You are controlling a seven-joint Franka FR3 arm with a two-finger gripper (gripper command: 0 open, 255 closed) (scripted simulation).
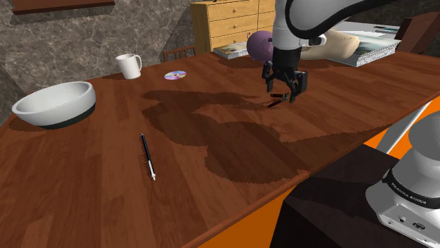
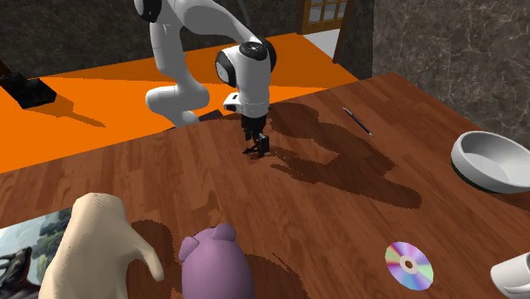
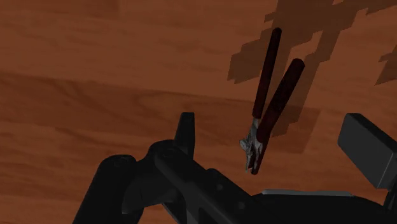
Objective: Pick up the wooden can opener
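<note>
Reddish-brown wooden tabletop spreads under the arm. On it, directly below the all-black two-finger gripper, lies the slim can opener with two dark red handles and a small grey metal head. The fingers stand apart, holding nothing, with the opener between them. Its handles splay in a V, so closing may catch only one handle and twist or skid the tool. A shallow descent could let it slip free.

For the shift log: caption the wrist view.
Open tool straddles the dark-red-handled can opener, which lies ungripped on the wooden table.
</note>
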